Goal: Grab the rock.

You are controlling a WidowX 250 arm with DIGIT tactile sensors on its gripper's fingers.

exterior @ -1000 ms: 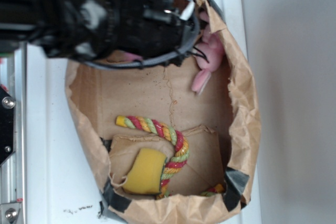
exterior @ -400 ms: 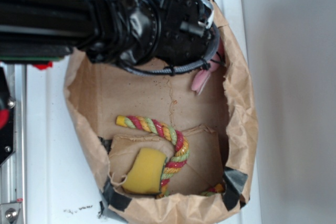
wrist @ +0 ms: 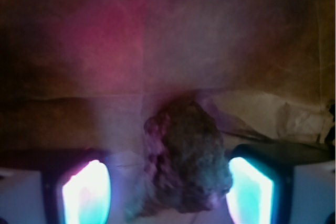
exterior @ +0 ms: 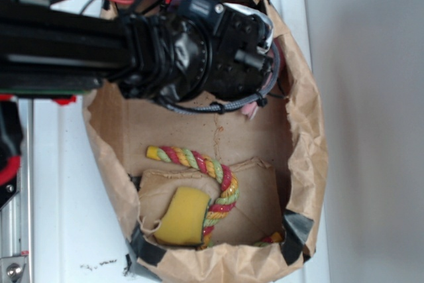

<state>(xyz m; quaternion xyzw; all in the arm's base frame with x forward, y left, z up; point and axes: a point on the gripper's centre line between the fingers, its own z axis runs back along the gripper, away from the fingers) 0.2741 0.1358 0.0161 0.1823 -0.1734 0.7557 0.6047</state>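
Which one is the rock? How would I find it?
Look in the crumpled brown paper bag, up at the end the black robot arm covers. The wrist view shows the small rough dark grey-brown rock between the two glowing fingers. Unlike the smooth yellow block and striped rope, it is dull and lumpy.

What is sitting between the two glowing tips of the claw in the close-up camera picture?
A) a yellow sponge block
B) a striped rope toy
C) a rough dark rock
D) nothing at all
C: in the wrist view a rough, dark mottled rock sits between the two lit fingertips of the claw, which stands open around it; whether either tip touches the rock cannot be told.
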